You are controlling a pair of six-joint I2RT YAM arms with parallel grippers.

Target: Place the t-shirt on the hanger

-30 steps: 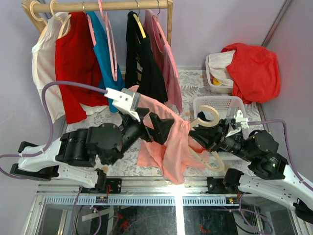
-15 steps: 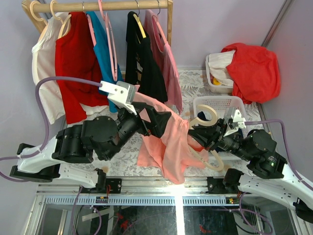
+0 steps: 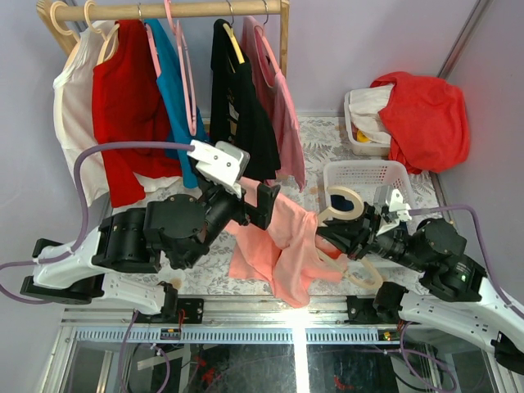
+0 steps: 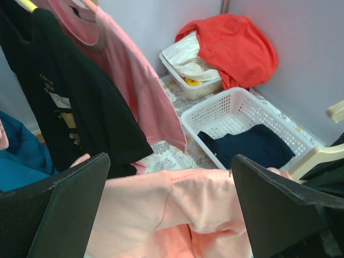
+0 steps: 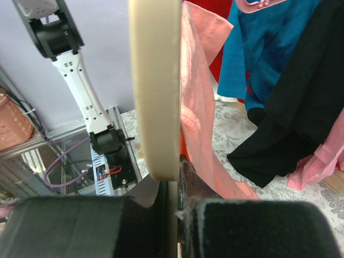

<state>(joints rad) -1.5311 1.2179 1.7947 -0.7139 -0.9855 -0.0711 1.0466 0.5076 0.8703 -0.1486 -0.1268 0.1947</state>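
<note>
Our left tool is released, its fingers spread wide on either side of the t-shirt along its upper edge. We cannot tell whether they touch the cloth. Behind the tool the wrist is raised, and the left arm folds back low toward its base at the near edge of the counter. Our right tool is clenched on the hanger, holding it off the counter, hook near the white basket. The right forearm reaches leftward from its base. The t-shirt hangs between the two tools, draped against the hanger, its lower part drooping toward the near edge.
</note>
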